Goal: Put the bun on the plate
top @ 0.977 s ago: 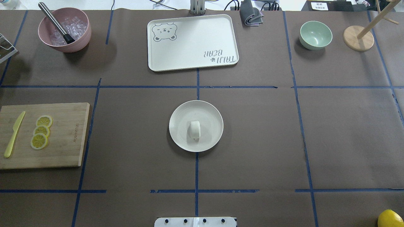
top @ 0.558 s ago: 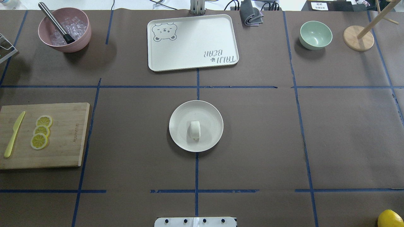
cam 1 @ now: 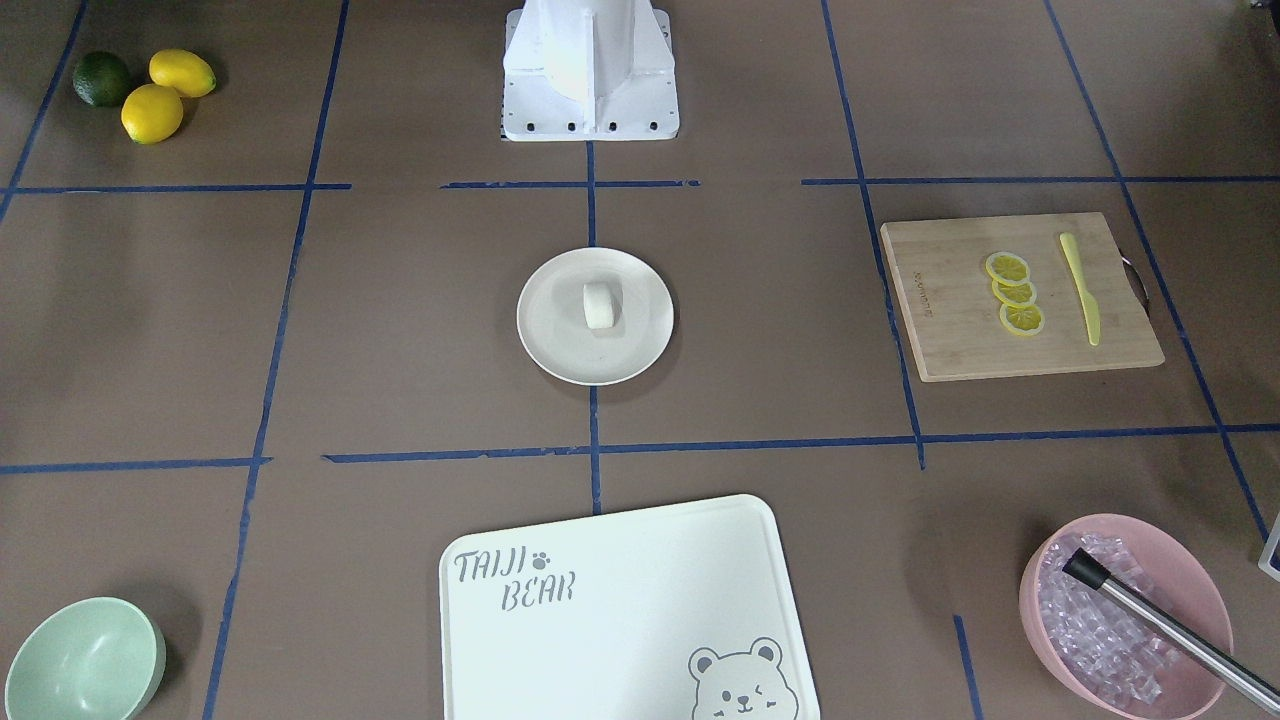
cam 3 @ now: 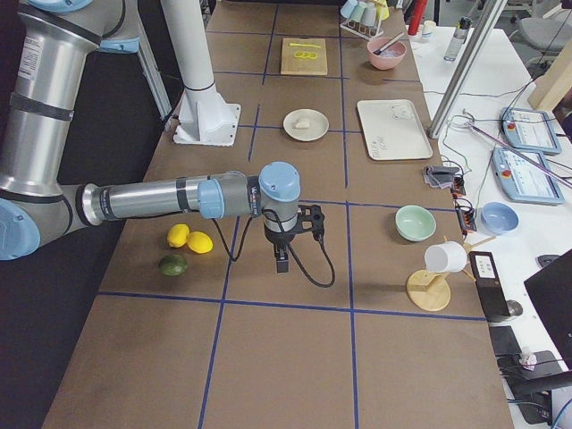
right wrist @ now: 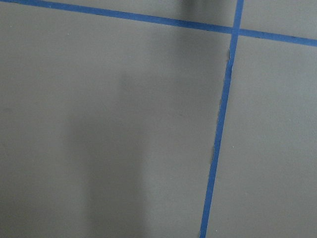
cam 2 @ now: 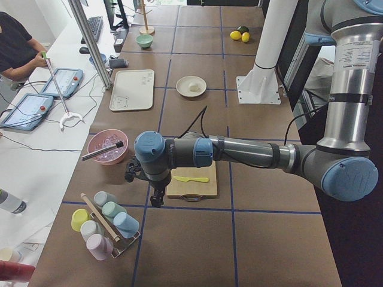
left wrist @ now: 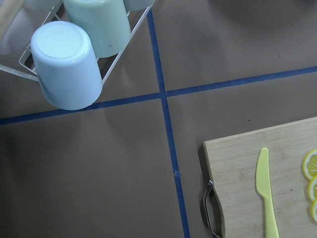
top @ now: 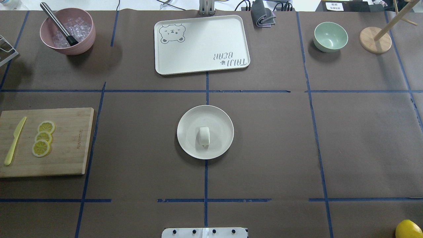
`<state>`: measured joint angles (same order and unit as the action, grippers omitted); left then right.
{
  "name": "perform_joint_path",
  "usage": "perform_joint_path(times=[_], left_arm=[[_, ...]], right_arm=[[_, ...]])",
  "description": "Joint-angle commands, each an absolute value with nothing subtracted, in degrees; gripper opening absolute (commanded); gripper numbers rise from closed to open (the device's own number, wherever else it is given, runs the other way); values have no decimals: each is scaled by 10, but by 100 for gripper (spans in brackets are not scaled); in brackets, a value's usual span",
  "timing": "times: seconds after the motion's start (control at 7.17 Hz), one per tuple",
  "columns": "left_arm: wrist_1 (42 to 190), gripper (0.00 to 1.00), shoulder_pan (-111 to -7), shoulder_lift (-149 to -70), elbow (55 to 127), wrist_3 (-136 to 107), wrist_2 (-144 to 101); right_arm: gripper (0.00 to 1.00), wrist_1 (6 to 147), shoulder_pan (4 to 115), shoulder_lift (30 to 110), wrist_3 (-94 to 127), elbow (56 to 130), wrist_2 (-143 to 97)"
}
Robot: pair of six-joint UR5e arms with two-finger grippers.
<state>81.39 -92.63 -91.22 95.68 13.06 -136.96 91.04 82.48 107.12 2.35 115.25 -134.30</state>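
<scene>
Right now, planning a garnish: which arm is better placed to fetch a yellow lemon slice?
Probably left: the left claw hangs beside the bamboo cutting board holding the yellow lemon slices; the right claw hangs at the opposite table end. The small white bun rests on the round cream plate.

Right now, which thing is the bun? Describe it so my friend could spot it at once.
Find the round cream plate in the middle of the brown table, nearer the robot than the bear-print tray. The bun lies on it. It is a small plain white lump, unlike the yellow lemon slices on the wooden board.
</scene>
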Motion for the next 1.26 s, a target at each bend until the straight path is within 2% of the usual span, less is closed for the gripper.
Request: perform_joint_path(times=[0.0, 1.12], left_arm=[[828, 100, -926, -912, 958, 129, -1364], [833, 100, -915, -893, 954, 128, -1322]], right_arm=[[100, 911, 824, 1073, 24, 1147, -1343], [100, 908, 826, 1096, -9, 1140, -1346]])
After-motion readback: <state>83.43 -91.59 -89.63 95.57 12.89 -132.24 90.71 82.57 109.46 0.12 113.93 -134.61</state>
